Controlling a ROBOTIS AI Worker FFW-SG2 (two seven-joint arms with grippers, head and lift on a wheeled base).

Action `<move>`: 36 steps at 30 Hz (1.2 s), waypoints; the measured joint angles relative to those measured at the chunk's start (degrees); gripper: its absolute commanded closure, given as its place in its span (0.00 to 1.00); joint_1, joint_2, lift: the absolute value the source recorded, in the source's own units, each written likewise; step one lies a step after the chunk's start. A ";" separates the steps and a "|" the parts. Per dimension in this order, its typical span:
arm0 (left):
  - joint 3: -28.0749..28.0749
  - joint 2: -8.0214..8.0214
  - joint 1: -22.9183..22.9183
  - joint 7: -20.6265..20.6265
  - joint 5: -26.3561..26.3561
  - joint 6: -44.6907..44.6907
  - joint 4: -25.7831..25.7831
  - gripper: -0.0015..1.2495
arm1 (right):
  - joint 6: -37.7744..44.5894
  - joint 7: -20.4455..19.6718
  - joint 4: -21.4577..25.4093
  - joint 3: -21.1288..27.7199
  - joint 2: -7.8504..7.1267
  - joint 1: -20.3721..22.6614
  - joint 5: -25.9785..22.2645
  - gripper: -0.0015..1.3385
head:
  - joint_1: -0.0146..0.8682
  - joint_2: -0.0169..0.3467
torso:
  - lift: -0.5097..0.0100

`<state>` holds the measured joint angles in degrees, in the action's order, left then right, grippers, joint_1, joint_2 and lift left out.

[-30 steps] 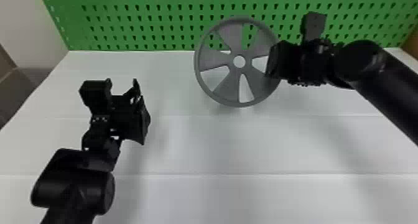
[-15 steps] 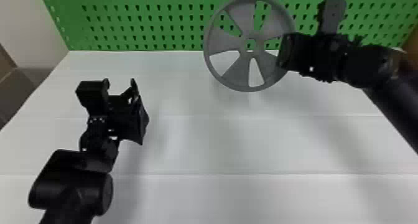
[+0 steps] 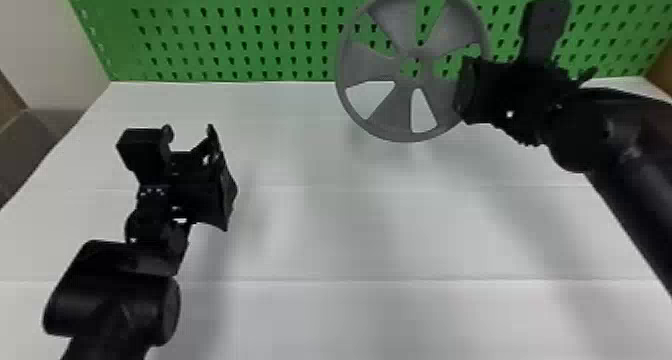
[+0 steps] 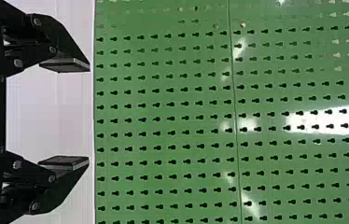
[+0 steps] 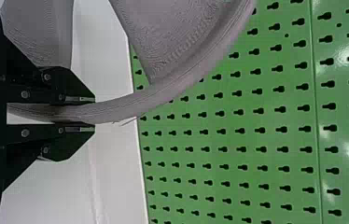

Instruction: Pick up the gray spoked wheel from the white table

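In the head view my right gripper (image 3: 467, 91) is at the right edge of the gray spoked wheel (image 3: 410, 111), which hangs tilted above the back of the white table (image 3: 320, 234), overlapping the pegboard. The right wrist view has the rim of the wheel (image 5: 177, 88) running between both fingers of my right gripper (image 5: 93, 113), shut on it. My left gripper (image 3: 192, 134) is parked over the table's left side, open and holding nothing; in the left wrist view the fingers of the left gripper (image 4: 88, 115) stand wide apart.
A green pegboard (image 3: 225, 39) rises along the table's back edge. In the left wrist view the pegboard (image 4: 177, 126) lies beyond the fingers. A pale wall (image 3: 55, 39) stands at the back left.
The right gripper has carried the wheel up and to the right, off the tabletop and higher against the pegboard. My left arm has shifted only slightly.
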<state>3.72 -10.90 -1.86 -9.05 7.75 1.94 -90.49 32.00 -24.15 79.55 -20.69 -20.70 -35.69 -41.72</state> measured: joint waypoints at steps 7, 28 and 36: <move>-0.45 0.02 0.20 0.00 0.43 0.35 -0.25 0.43 | -2.35 3.34 3.22 3.95 1.96 4.43 7.36 0.88 | 0.90 0.24 | 0.83; -1.73 0.95 1.80 0.00 1.39 1.25 -1.06 0.43 | -20.32 10.08 3.32 7.73 8.05 15.74 21.20 0.88 | 0.90 0.24 | 0.83; -2.14 1.67 2.47 0.00 1.49 1.63 -1.12 0.43 | -28.57 10.09 1.36 9.20 10.73 19.74 24.96 0.88 | 0.90 0.24 | 0.83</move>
<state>1.58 -9.23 0.61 -9.05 9.24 3.56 -91.61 3.43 -14.07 80.90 -11.49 -9.97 -15.95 -16.76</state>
